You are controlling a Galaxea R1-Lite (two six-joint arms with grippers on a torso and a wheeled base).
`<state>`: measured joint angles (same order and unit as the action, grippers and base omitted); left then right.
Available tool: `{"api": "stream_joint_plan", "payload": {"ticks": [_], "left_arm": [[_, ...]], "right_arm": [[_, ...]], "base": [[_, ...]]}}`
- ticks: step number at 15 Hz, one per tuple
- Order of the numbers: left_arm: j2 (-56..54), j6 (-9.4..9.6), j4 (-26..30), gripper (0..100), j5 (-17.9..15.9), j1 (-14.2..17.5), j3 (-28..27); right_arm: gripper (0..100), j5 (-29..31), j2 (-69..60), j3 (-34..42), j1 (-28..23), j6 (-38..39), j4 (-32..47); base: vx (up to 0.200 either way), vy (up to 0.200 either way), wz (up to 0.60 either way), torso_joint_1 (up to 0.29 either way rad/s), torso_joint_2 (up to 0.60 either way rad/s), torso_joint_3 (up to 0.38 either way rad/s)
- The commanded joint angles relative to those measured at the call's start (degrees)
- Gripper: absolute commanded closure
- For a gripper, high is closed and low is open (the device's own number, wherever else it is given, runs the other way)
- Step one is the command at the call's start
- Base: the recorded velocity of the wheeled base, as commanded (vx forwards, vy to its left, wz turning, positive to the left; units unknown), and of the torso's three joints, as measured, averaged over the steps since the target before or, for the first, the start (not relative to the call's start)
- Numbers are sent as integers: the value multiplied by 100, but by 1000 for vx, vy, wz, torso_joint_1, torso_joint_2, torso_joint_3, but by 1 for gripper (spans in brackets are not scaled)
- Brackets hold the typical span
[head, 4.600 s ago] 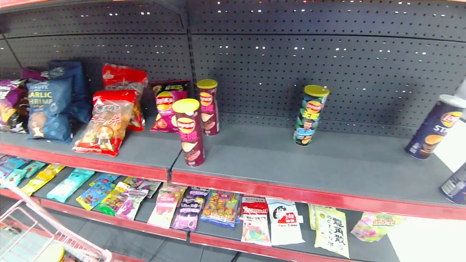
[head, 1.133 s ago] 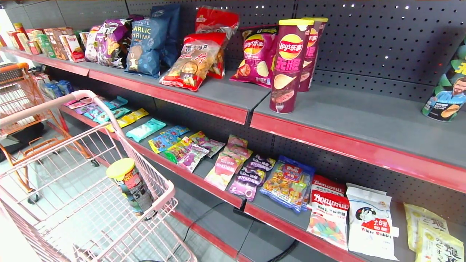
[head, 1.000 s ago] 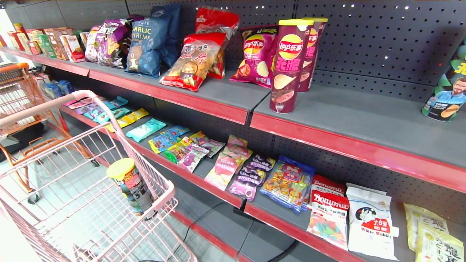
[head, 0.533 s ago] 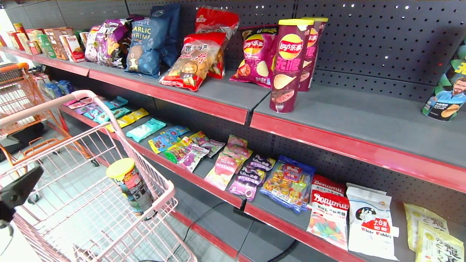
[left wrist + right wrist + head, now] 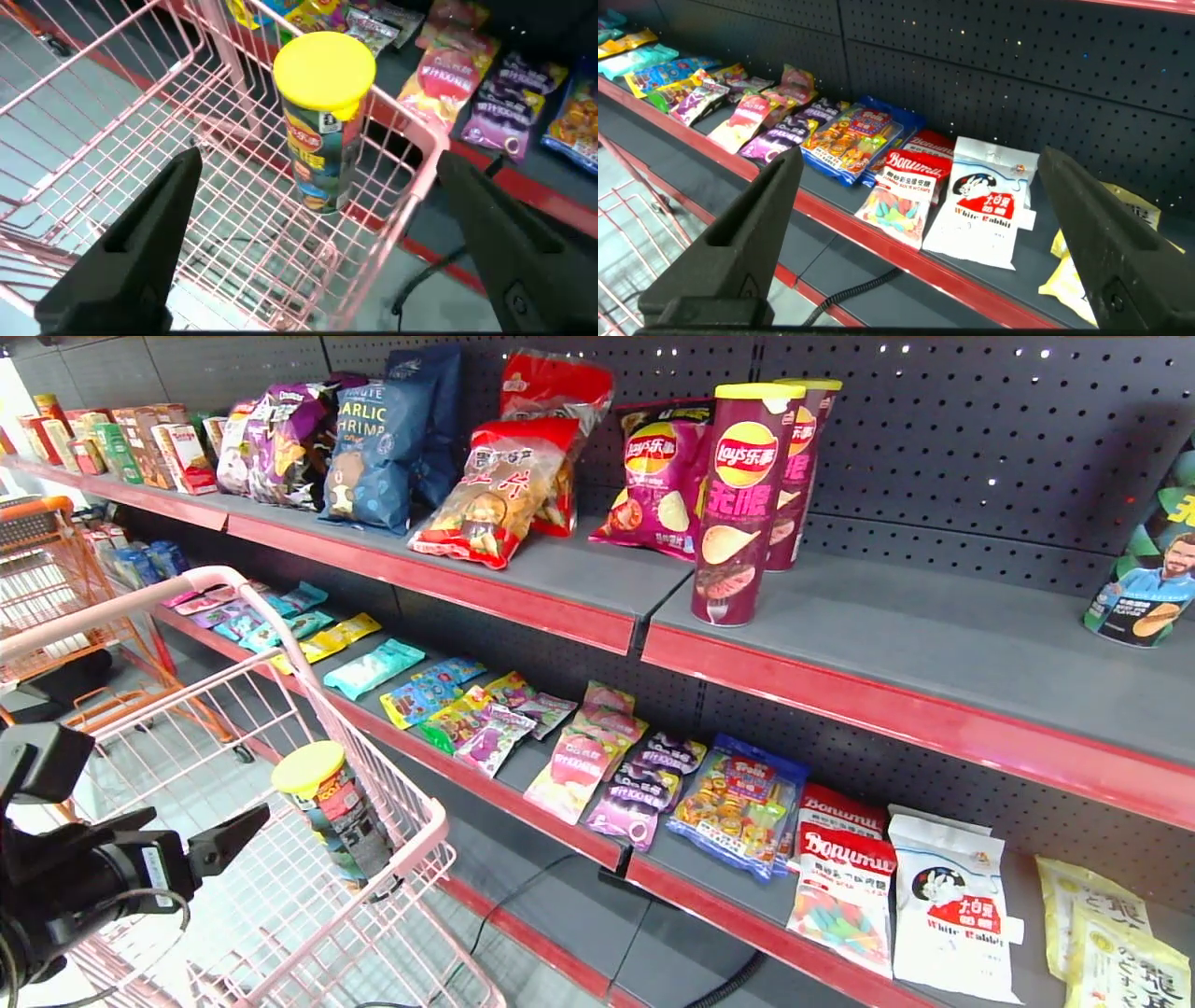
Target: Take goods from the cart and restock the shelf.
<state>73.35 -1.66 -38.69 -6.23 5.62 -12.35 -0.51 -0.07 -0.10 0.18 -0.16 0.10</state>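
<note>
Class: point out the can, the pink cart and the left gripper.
can (image 5: pixel 324 67): left wrist view, yellow lid.
pink cart (image 5: pixel 429 831): head view, corner rim.
left gripper (image 5: pixel 318 161): left wrist view, between fingertips.

Left arm (image 5: pixel 89 882): matte black, boxy wrist block, round barrel section with small white label (image 5: pixel 154 873), thin black cable (image 5: pixel 140 938) looped under it at near-left edge. Left hand (image 5: pixel 320 159): two black wedge fingers (image 5: pixel 140 243), flat faces, tapering to blunt tips, small round recess near base of one. Right hand (image 5: pixel 920 154): same build, fingers (image 5: pixel 1106 238) plain matte black.
</note>
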Motion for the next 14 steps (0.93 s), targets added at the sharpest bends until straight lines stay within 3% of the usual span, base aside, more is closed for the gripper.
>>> {"api": "stream_joint_plan", "payload": {"ticks": [1, 2, 3, 4, 5, 7, 11, 14], "left_arm": [[944, 148, -508, 0, -71, 317, 22], [1296, 157, -894, 0, -168, 414, 31], [1313, 157, -930, 0, -177, 422, 31], [1612, 219, -1316, 0, -458, 484, 40], [1849, 517, -1369, 0, -704, 607, 31], [2157, 869, -1395, 0, -1117, 792, 4], [2702, 1097, -1826, 0, -1530, 800, -57], [3291, 1229, -2476, 0, -1759, 853, -75]], "right_arm": [[0, -2, 7, 1, -1, -2, -1], [0, -2, 7, 1, 8, -2, -1], [0, -2, 7, 1, 8, -2, -1], [0, -2, 7, 1, 8, -2, -1], [0, -2, 7, 1, 8, -2, -1], [0, -2, 7, 1, 8, -2, -1], [0, -2, 7, 1, 8, -2, -1], [0, -2, 7, 1, 8, -2, -1]], "base": [[0, 0, 0, 0, 0, 0], [0, 0, 0, 0, 0, 0], [0, 0, 0, 0, 0, 0], [0, 0, 0, 0, 0, 0], [0, 0, 0, 0, 0, 0], [0, 0, 0, 0, 0, 0], [0, 0, 0, 0, 0, 0], [0, 0, 0, 0, 0, 0]]}}
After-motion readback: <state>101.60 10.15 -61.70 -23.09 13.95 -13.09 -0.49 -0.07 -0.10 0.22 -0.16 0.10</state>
